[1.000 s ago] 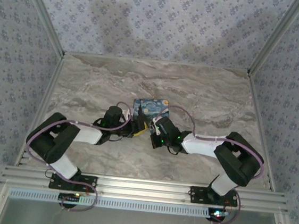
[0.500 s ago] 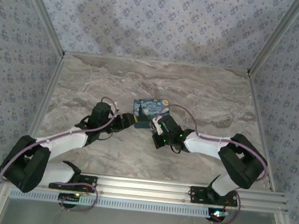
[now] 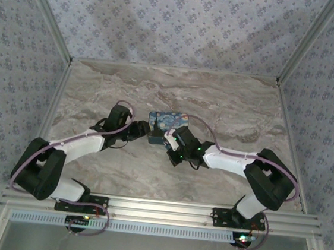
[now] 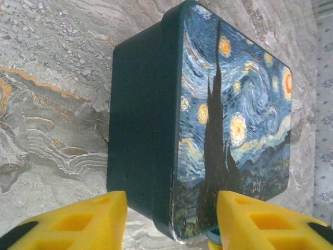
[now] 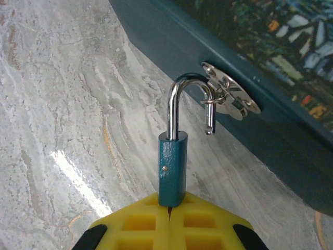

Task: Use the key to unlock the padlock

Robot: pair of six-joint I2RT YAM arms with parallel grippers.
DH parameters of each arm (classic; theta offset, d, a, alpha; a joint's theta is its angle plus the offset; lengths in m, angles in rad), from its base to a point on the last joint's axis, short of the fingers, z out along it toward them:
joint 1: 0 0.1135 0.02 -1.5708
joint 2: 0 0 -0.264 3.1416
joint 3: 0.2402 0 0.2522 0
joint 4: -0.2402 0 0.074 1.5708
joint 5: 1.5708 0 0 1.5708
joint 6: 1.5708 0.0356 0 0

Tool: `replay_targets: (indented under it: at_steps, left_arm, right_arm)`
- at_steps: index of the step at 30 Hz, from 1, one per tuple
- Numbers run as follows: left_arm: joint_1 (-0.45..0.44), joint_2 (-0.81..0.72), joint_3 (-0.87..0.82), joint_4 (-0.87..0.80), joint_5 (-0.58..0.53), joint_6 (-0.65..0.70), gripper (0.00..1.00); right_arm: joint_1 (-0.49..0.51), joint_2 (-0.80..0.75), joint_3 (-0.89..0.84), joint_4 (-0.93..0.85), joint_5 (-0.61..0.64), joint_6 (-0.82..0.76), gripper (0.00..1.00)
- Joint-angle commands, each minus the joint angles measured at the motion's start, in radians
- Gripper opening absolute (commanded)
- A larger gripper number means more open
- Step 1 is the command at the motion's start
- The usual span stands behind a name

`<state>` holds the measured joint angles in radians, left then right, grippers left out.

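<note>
A grey-veined marble worktop (image 3: 99, 88) sat inside walls papered with a small blue floral print. Near its middle lay a dark teal box (image 3: 163, 120) with a lid painted in swirling blue and yellow night sky. The two arms met at the box. The left claw (image 4: 170, 202) was about half open, and the near corner of the box sat between its yellow fingers (image 4: 91, 216). The right claw (image 5: 169, 205) was pinched tight on the body of the small blue padlock (image 5: 172, 169). The padlock stood upright beside the box's side wall. Its silvery shackle (image 5: 177, 99) was sprung open, the free end hooked through the metal hasp (image 5: 231, 96) on that wall.
</note>
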<state>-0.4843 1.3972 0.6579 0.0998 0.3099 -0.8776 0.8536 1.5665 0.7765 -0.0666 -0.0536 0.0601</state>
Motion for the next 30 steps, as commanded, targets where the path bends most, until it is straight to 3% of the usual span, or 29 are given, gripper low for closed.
replay_targets:
  at_steps: [1, 11, 30]
  left_arm:
    - [0.006, 0.036, 0.052, -0.008, 0.007, 0.023, 0.42]
    - [0.006, 0.107, 0.068, 0.028, 0.032, 0.021, 0.25]
    - [0.011, 0.132, 0.062, 0.046, 0.049, 0.018, 0.23]
  right_arm:
    - [0.010, 0.020, 0.033, -0.047, 0.029, -0.053, 0.00]
    - [0.036, 0.045, 0.049, -0.056, 0.086, -0.106, 0.00]
    - [0.064, 0.079, 0.116, -0.081, 0.181, -0.267, 0.00]
